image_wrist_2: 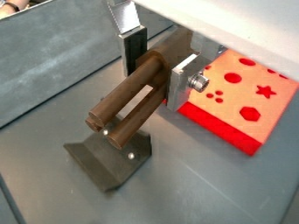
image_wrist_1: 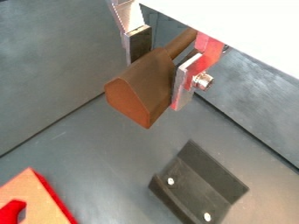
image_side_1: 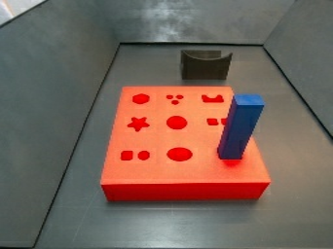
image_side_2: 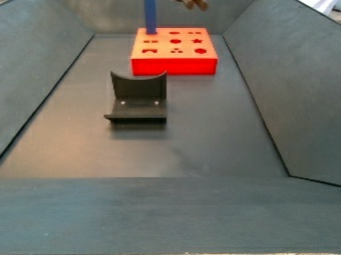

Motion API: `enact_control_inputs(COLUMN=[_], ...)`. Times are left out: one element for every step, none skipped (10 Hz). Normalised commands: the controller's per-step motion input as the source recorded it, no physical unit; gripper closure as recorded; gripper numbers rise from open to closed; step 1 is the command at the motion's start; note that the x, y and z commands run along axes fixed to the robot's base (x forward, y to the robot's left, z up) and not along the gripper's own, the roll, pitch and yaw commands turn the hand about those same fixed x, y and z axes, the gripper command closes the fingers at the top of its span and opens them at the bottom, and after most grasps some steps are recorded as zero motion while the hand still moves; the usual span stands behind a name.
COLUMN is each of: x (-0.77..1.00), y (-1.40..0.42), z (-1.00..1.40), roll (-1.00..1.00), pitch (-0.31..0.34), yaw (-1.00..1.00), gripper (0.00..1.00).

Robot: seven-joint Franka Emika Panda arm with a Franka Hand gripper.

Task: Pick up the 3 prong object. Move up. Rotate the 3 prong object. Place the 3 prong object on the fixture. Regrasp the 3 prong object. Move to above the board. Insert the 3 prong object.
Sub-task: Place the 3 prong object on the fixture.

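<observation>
My gripper [image_wrist_1: 156, 63] is clamped on the peg [image_wrist_1: 149, 83], holding it in the air above the fixture [image_wrist_2: 111, 153]. The peg looks like light, stiff plastic, smooth enough to slip; the flat sides mid-length seem the best hold. Beyond lies the board [image_wrist_2: 239, 96].

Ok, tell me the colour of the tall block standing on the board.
Blue. The tall block stands upright on the red-orange board, clearest in a side view.
</observation>
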Motion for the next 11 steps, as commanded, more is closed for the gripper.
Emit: enact_control_inputs(x=[0.89, 0.77, 0.69, 0.57, 0.51, 0.4, 0.92, 0.86, 0.84, 0.7, 0.57], y=[-0.09, -0.05, -0.04, -0.02, -0.02, -0.02, 0.29, 0.28, 0.25, 0.1, 0.05], z=[0.06, 0.03, 0.03, 0.02, 0.01, 0.01, -0.71, -0.67, -0.56, -0.22, -0.05], roll=[0.02, 0.03, 0.04, 0.05, 0.05, 0.06, -1.0, -1.0, -1.0, -1.0, -1.0], pitch=[0.149, 0.15, 0.156, 0.159, 0.159, 0.163, 0.108, 0.104, 0.092, 0.079, 0.086], yaw=[0.03, 0.03, 0.03, 0.04, 0.04, 0.04, 0.01, 0.01, -0.01, -0.03, -0.03], gripper=[1.0, 1.0, 1.0, 1.0, 1.0, 1.0, 1.0, 1.0, 1.0, 1.0, 1.0])
